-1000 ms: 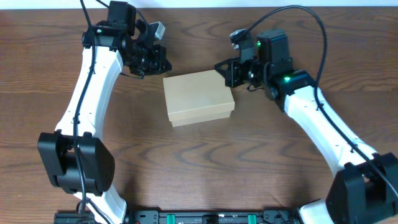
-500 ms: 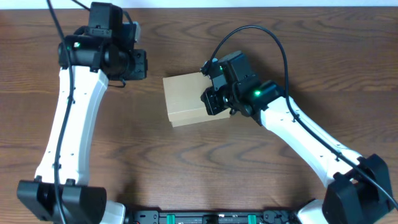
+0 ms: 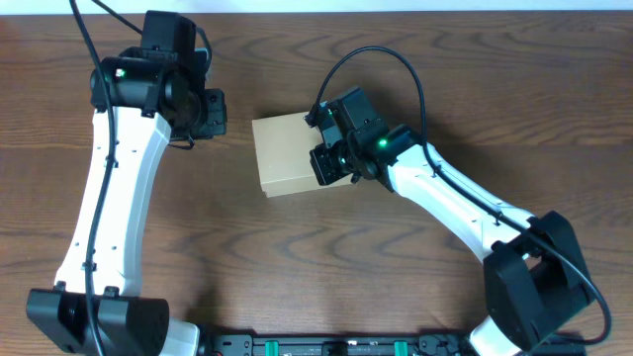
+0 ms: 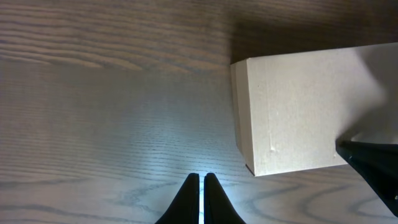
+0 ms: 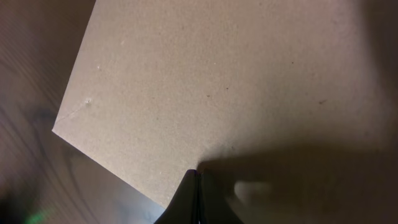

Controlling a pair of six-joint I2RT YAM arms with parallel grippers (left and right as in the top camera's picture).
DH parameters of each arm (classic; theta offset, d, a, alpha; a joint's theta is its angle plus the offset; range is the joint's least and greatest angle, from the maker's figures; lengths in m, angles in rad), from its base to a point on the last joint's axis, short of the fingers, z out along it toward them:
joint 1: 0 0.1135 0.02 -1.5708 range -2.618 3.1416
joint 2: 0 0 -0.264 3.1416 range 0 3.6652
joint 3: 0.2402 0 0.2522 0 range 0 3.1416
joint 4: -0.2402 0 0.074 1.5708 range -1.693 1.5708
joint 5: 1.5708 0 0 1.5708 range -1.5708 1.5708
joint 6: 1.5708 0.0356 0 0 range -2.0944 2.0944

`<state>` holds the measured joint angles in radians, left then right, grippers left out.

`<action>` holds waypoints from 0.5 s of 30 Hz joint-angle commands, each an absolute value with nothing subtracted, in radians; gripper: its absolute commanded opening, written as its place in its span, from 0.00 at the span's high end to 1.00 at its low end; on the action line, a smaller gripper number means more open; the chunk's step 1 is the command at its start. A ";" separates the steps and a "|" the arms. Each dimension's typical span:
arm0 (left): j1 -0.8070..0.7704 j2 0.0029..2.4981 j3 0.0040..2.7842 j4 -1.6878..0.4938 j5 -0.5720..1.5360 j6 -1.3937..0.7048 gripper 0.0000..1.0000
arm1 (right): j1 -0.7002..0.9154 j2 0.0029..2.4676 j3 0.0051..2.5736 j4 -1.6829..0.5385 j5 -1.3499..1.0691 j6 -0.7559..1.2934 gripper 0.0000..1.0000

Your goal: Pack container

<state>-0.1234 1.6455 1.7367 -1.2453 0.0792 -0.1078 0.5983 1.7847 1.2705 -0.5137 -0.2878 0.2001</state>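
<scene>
Container (image 3: 284,158) position: just left of centre in the overhead frame, in the upper half, resting on the dark wood-grain counter (image 3: 297,267). We note that it is closed, with a flat top face and sides turned slightly against the frame edges. It is plain tan cardboard with no markings.

Right claw (image 3: 329,163): in the overhead view we see it over the right part of the container's top face. In the right wrist view the claw (image 5: 196,185) sits at the lower centre of the frame, tips pressed together with nothing between them. Behind it is the cardboard of the container (image 5: 217,81), and a shadow spreads to the lower right. We cannot tell whether the tips bear on the cardboard or sit just above it.

Left claw (image 3: 211,111): upper left of the overhead frame, near the container's upper left corner, with a strip of bare counter between them. In the left wrist view the claw (image 4: 201,185) is at bottom centre, tips closed against each other and holding nothing, over bare counter. The container (image 4: 298,118) fills the right side of that frame. A dark piece of the right claw (image 4: 373,167) shows at the lower right edge.
</scene>
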 commanded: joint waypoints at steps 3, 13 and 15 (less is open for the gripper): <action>-0.120 1.631 1.744 -1.246 0.067 -0.117 0.94 | 0.605 1.692 1.251 -0.505 -0.242 0.185 0.99; -0.118 1.497 1.744 -1.275 0.067 -0.117 0.05 | 0.456 1.409 1.251 -0.632 -0.242 0.047 0.01; -0.118 1.471 1.744 -1.304 0.067 -0.117 0.05 | 0.411 1.370 1.251 -0.680 -0.242 0.045 0.01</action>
<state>-0.1215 1.4952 1.7367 -1.2861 0.0750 -0.1116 0.4507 1.4078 1.2518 -0.6579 -0.2470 0.0849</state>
